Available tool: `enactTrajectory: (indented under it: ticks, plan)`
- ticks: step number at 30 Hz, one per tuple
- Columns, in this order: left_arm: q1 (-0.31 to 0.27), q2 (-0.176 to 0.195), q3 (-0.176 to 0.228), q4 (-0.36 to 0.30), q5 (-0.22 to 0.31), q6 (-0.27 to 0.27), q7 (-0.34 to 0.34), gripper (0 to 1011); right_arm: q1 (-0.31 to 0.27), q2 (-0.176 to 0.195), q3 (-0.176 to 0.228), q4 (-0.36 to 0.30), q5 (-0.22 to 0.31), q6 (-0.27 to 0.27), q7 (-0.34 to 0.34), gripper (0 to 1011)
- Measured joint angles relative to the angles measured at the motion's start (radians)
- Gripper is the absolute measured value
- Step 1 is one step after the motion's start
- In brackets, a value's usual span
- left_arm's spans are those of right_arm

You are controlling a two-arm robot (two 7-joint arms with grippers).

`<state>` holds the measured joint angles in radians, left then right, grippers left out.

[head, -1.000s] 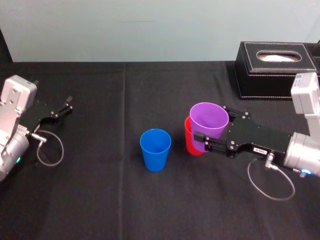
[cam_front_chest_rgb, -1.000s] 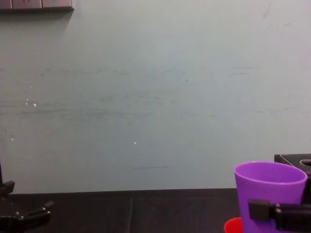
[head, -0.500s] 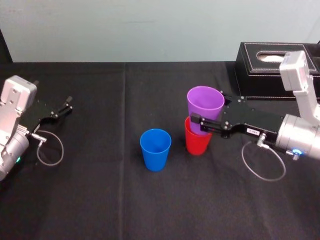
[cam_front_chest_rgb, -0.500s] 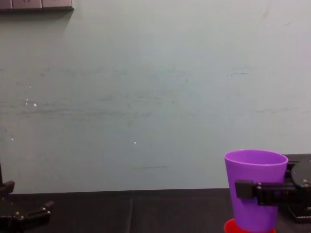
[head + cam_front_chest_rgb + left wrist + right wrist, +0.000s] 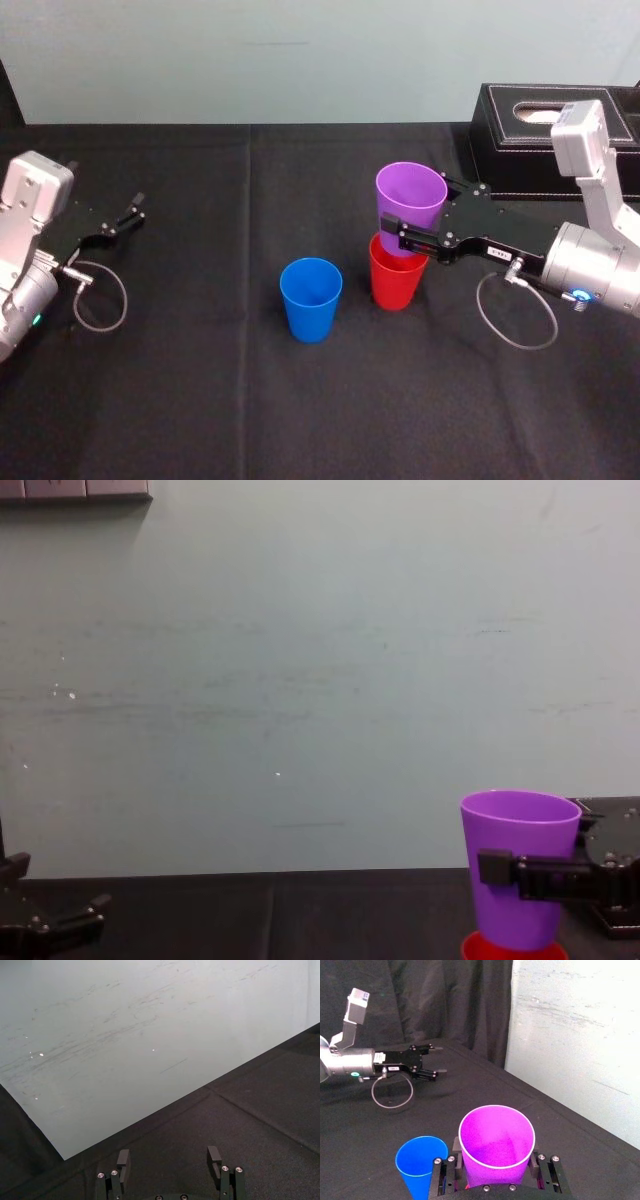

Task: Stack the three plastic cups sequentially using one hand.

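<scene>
A pale wall (image 5: 300,680) rises behind a table (image 5: 200,400) covered in black cloth. At the far right corner of the table sits a black box (image 5: 520,140) with white stitching.

The right gripper (image 5: 415,222) reaches in from the right, its fingers clamped on either side of the purple cup (image 5: 410,205) about halfway up its wall. The left gripper (image 5: 168,1160) rests low at the table's left edge, well apart from the cups, with its fingers spread and nothing between them.

The purple cup is upright, mouth up, directly over the red cup (image 5: 395,280). Its base is at the red cup's rim, but how far it sits inside cannot be told. The red cup stands on the cloth right of centre. The blue cup (image 5: 311,298) stands alone just to the left of it and slightly nearer the robot, not touching it.
</scene>
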<state>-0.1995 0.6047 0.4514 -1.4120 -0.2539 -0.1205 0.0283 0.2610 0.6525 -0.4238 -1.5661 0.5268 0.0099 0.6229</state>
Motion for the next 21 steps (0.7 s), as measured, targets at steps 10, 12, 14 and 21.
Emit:
enactTrajectory:
  ticks: [10, 12, 14, 21]
  plan:
    - [0.0, 0.0, 0.0, 0.0, 0.0, 0.0, 0.0, 1005, 0.018, -0.02, -0.009, 0.047, -0.009, -0.019, 0.013, 733]
    - [0.0, 0.0, 0.0, 0.0, 0.0, 0.0, 0.0, 1004, 0.021, -0.024, -0.012, 0.054, -0.011, -0.021, 0.015, 733]
    - [0.0, 0.0, 0.0, 0.0, 0.0, 0.0, 0.0, 1005, 0.023, -0.027, -0.015, 0.063, -0.014, -0.024, 0.016, 733]
    - [0.0, 0.0, 0.0, 0.0, 0.0, 0.0, 0.0, 1004, 0.03, -0.037, -0.02, 0.085, -0.023, -0.033, 0.02, 733]
